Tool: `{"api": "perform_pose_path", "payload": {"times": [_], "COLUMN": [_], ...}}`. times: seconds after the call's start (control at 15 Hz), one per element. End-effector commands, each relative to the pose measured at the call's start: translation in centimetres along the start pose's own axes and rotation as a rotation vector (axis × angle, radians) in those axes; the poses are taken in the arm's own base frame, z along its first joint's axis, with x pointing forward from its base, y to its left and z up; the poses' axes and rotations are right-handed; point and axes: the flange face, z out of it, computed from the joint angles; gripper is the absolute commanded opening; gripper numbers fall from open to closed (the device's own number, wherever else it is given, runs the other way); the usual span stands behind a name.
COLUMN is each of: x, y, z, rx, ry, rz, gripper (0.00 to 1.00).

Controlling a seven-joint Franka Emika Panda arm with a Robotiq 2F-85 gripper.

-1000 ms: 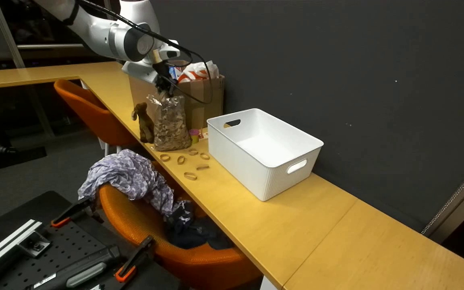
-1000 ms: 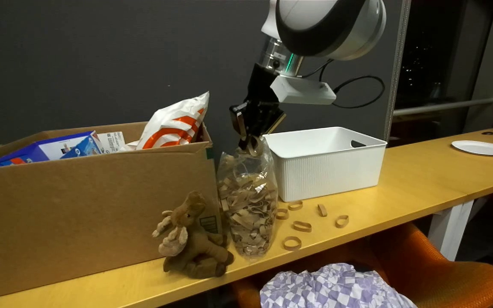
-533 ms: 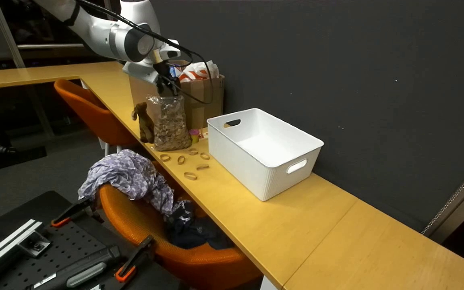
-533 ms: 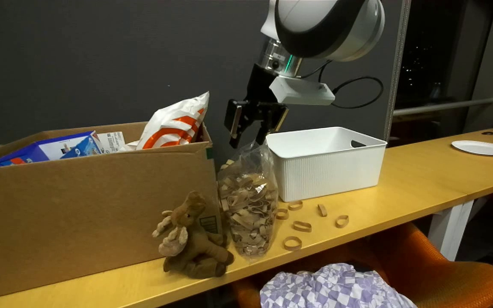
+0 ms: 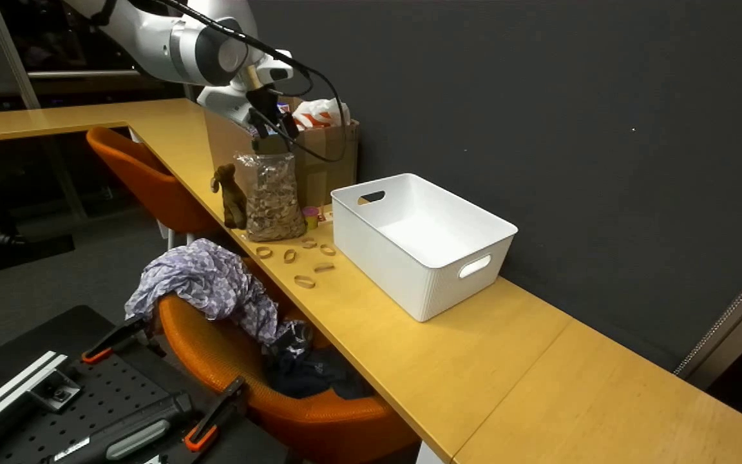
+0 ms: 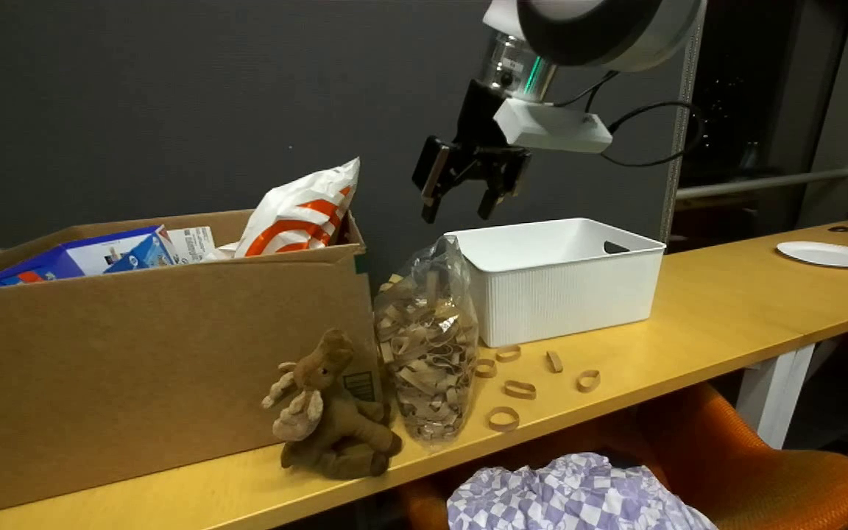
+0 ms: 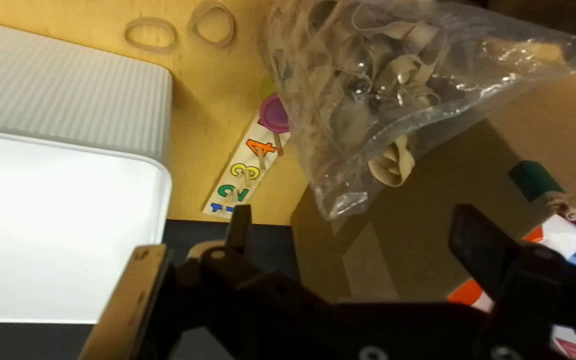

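My gripper stands open above the clear bag, with nothing between its fingers. The bag is upright and packed with tan rubber bands. In the wrist view the bag lies ahead of the jaws, apart from them, and one loose-looking band shows at its top edge. Several bands lie on the table, among them a round band. A ribbed white basket is beside the bag, with no contents visible. In an exterior view, cables and the white arm partly cover the gripper.
A tall cardboard box with packages and a white-orange bag borders the clear bag. A plush moose sits in front of it. A numbered strip and a purple lid lie by the basket. Orange chairs line the table edge.
The jaws were nearly together at the bag's mouth, with something tan at their tips. They have opened, then risen off the bag, toward the basket side. The bag still stands.
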Motion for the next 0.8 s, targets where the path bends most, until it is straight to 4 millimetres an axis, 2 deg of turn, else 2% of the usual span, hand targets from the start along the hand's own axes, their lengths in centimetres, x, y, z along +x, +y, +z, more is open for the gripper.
{"api": "perform_pose_path", "payload": {"times": [0.0,0.13,0.27,0.53,0.73], "x": [-3.0,-4.2,-5.3,-7.4,-9.1], "y": [3.7,6.3,8.8,13.1,15.1], "z": [-3.4,-3.0,-1.7,2.4,6.2], "rx": [-0.043,-0.048,-0.055,-0.076,-0.073], "ry": [-0.029,-0.049,-0.067,-0.128,-0.180], "rz": [0.105,0.155,0.185,0.254,0.308], "gripper": [1.00,1.00,1.00,1.00,1.00]}}
